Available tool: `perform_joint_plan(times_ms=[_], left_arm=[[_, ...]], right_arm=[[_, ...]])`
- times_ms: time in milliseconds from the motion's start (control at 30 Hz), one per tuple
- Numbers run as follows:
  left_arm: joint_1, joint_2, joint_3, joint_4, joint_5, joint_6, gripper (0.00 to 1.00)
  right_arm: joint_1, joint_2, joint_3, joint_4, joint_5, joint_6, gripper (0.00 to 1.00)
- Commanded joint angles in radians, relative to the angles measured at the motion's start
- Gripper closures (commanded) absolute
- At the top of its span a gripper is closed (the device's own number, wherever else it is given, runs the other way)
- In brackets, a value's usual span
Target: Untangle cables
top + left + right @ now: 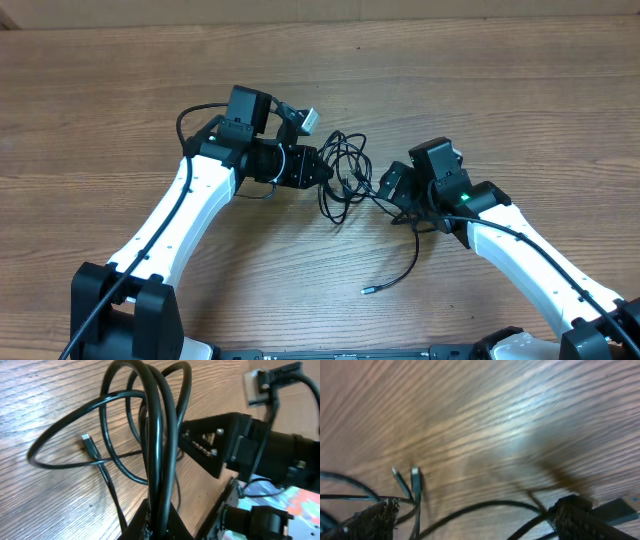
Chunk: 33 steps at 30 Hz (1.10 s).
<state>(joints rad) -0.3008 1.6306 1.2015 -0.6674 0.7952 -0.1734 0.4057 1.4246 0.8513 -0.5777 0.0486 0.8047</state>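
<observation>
The thin black flexible cables (345, 165) are bunched near the middle of the brown wood-grain tabletop (120, 90). One loose tail trails toward the near edge and ends in a small silvery tip (368, 290). The left gripper (328, 172) is clamped on several strands of the bunch. Its wrist view shows them rising from the closed jaws in overlapping loops, with a small dark plug (89, 444) lying on the wood beyond. The right gripper (393, 190) stands wide apart just beside the bunch, on the side toward the right edge, and holds nothing. In its wrist view cord runs between its two fingers, and a slim plug end (415, 480) lies just ahead with a second beside it.

The step in hand looks like drawing one cord free while the left side anchors the rest. To do it well, the right gripper should probably close on a single strand rather than a crossing, ideally near a free plug end. It should then pull slowly toward the right edge, so the loop slides through instead of cinching. Since the left grip takes in more than one cord, a hard pull may simply drag the whole bunch.

No brand, label or writing can be read. A small pale block (310, 120) on the left arm shows no legible lettering.
</observation>
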Motion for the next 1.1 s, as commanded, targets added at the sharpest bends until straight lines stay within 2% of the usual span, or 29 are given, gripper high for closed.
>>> perform_joint_plan(times_ms=[0, 133, 367, 500, 767, 1067], left_arm=[[0.0, -0.034, 0.026, 0.014, 0.1, 0.051, 0.96], [0.0, -0.034, 0.026, 0.015, 0.097, 0.051, 0.96], [0.007, -0.034, 0.026, 0.116, 0.176, 0.053, 0.96], [0.035, -0.034, 0.026, 0.224, 0.183, -0.062, 0.96], [0.1, -0.034, 0.026, 0.45, 0.225, -0.328, 0.96], [0.1, -0.034, 0.026, 0.414, 0.214, -0.343, 0.96]], right_arm=[[-0.002, 0.001, 0.019, 0.0, 0.071, 0.045, 0.0], [-0.002, 0.001, 0.019, 0.006, 0.05, 0.017, 0.0], [-0.002, 0.001, 0.019, 0.029, -0.162, -0.215, 0.0], [-0.002, 0.001, 0.019, 0.019, -0.288, -0.297, 0.0], [-0.002, 0.001, 0.019, 0.019, -0.464, -0.364, 0.0], [-0.002, 0.001, 0.019, 0.05, -0.439, -0.369, 0.0]])
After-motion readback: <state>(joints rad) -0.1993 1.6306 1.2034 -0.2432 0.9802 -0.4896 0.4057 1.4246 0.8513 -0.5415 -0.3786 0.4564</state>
